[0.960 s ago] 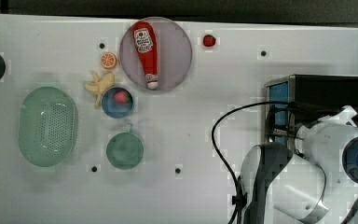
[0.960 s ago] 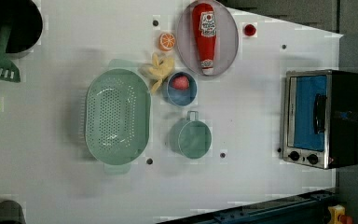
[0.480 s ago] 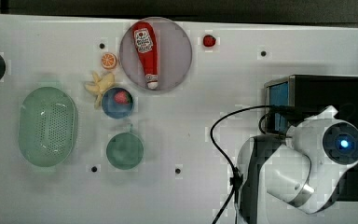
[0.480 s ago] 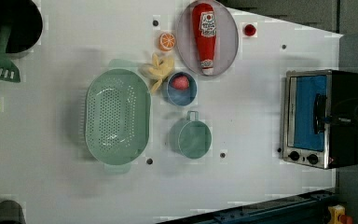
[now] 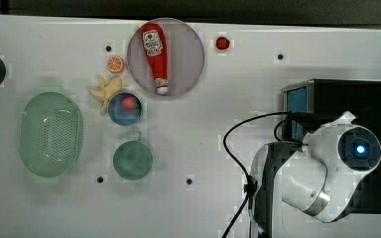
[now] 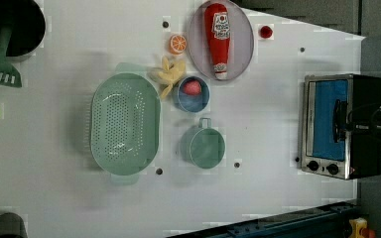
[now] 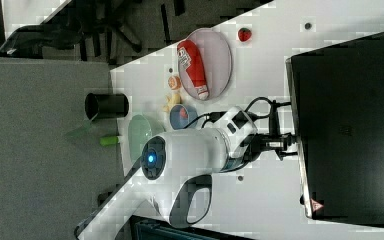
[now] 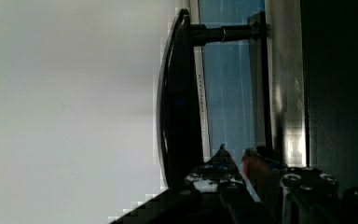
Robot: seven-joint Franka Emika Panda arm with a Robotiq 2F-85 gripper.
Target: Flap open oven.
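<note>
The oven [image 6: 345, 126] stands at the left view's right edge, a black box with a silver front frame, blue glass door [image 6: 327, 119], dark bar handle [image 6: 337, 120] and black knobs. Its door looks closed. My gripper [image 6: 351, 124] reaches over the oven top to the handle. In the wrist view the handle [image 8: 179, 98] runs beside the blue glass [image 8: 228, 93], and my gripper [image 8: 235, 156] has its fingertips [image 8: 221, 154] in the gap behind the bar, a narrow slit between them and nothing in it. The white arm [image 5: 327, 168] covers much of the oven [image 5: 347, 99] in the top view.
A plate [image 5: 186, 54] with a ketchup bottle [image 5: 155, 54], an orange slice [image 5: 115, 64], a banana [image 5: 106, 90], a blue bowl [image 5: 125, 109], a green cup [image 5: 133, 159] and a green colander [image 5: 51, 134] lie on the white table. Black cables [image 5: 238, 144] loop beside the arm.
The arm has come down over the oven top, and the gripper has been lowered to the door handle. The oven door has not moved.
</note>
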